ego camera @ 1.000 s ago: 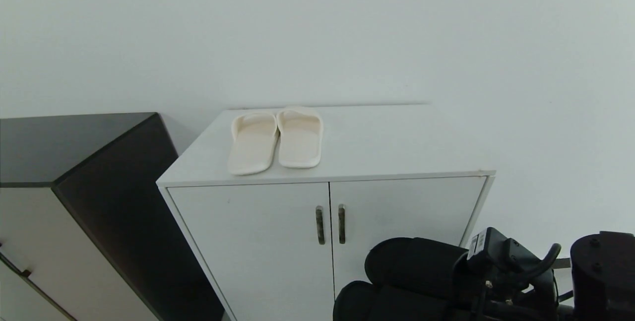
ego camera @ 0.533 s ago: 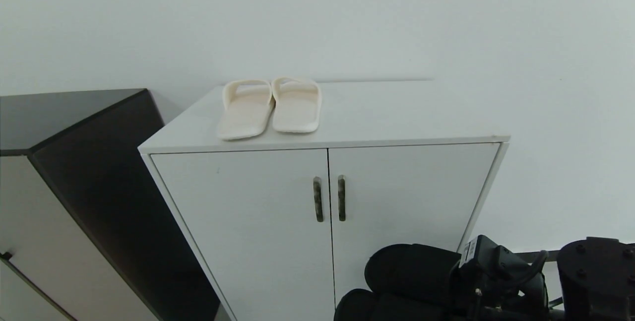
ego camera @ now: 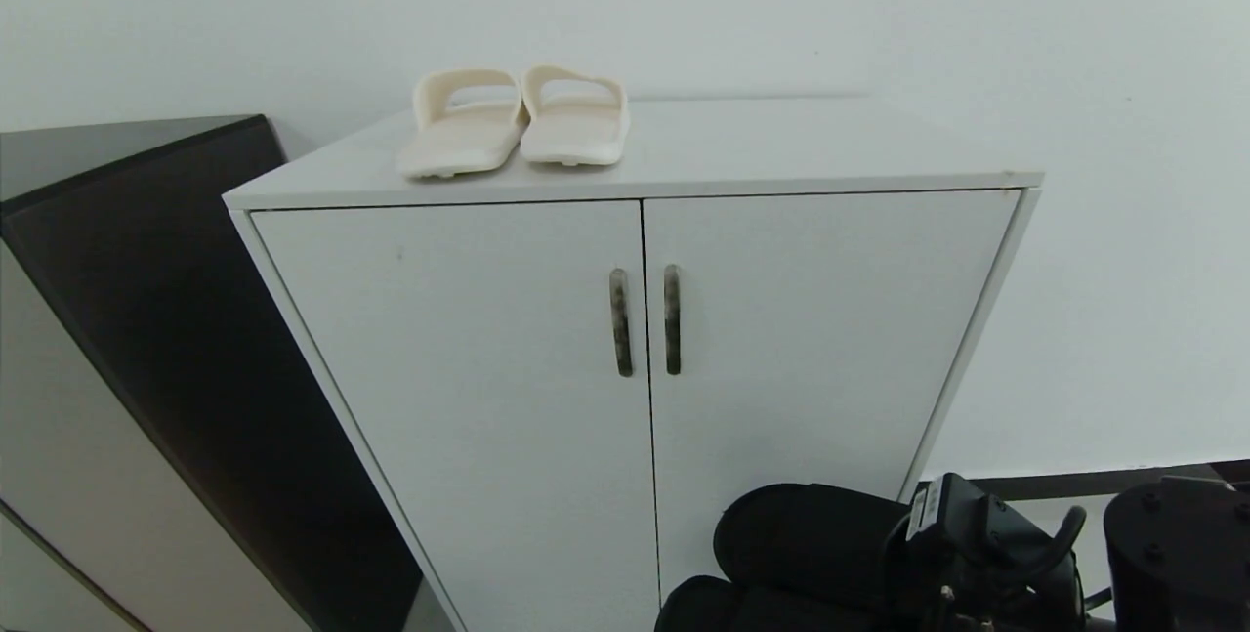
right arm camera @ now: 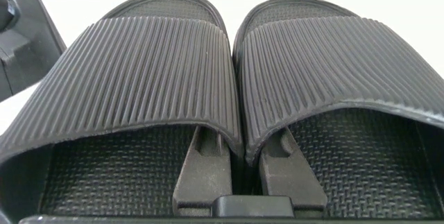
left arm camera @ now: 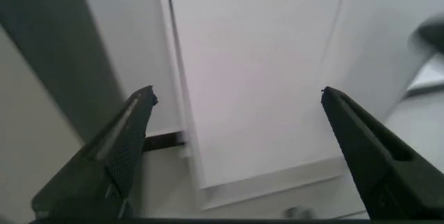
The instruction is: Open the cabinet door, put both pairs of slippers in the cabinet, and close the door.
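White two-door cabinet (ego camera: 801,339) fills centre of head view, both doors shut. Two dark bar handles (ego camera: 620,321) sit side by side at the centre seam, long axis vertical, so a grab prob. needs the jaws closing sideways across the bar. Cream slide slippers (ego camera: 513,124) lie on the cabinet top, upper left of centre, pair touching, straps twd the wall. Black ribbed slippers (ego camera: 811,534) are at lower right, in front of the right door's foot. They're clamped by the right gripper (right arm camera: 244,154), one finger inside each, pinching the two inner walls together. Left gripper (left arm camera: 237,98) is free, jaws wide, facing the left door (left arm camera: 257,78) low dn nr its outer edge. The handles lie higher and twd the seam from it. Judgement: left arm is the one to open. Dark cabinet (ego camera: 195,339) stands just beside, at left.
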You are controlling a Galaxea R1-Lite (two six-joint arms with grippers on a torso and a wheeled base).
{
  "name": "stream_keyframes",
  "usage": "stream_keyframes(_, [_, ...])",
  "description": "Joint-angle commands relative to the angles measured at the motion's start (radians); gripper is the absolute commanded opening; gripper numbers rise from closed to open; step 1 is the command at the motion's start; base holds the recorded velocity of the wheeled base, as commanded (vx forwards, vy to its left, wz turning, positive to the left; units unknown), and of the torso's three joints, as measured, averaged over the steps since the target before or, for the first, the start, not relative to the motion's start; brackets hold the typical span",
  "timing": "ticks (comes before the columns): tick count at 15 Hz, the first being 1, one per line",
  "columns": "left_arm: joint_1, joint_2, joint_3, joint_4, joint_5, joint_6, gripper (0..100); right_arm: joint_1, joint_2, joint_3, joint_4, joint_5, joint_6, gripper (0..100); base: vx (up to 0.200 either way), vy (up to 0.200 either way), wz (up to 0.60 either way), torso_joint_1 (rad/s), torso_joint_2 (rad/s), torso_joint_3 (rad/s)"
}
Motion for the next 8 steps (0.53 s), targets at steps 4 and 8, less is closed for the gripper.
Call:
stream_keyframes(4, [-0.189,0.580,-0.180,-0.161,-0.129,-0.024,100,0.014,0.019,0.003,-0.003,0.000,-0.003,0,0.000,0.000,0.00,-0.044,0.44,0.384])
stream_keyframes(8, [-0.398,0.755,-0.206,-0.417,-0.127,-0.021,100,0.014,0.022,0.008,-0.003,-0.001,-0.003,0,0.000,0.000,0.00,-0.005,0.19,0.174])
